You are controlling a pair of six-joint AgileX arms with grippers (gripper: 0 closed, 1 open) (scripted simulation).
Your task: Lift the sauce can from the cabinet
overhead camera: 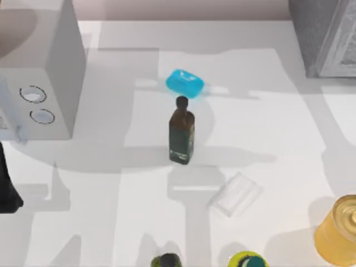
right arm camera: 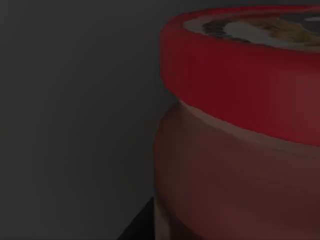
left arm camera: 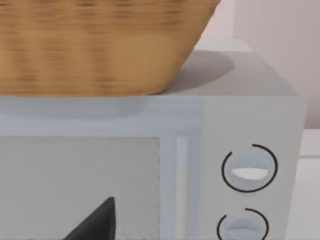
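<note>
Looming close before the right wrist camera, the sauce can (right arm camera: 240, 130) sits upright in the dark cabinet (overhead camera: 322, 33); whether the right fingers hold it, I cannot tell. Left arm (overhead camera: 8, 189) idles far from the cabinet.

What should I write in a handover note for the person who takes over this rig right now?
Left arm: parked at the table's left edge, beside the pale grey box with two round dials, which carries a woven wicker basket. I cannot tell whether its jaws are open or shut.
Right arm: its wrist camera sits close against the small red-rimmed sauce can, in dark surroundings. Jaws cannot be judged.
The dark grey speckled cabinet stands at the table's far right corner.
Done: right arm has reached the can.
Left: confirm the grasp, then lift the can out.
</note>
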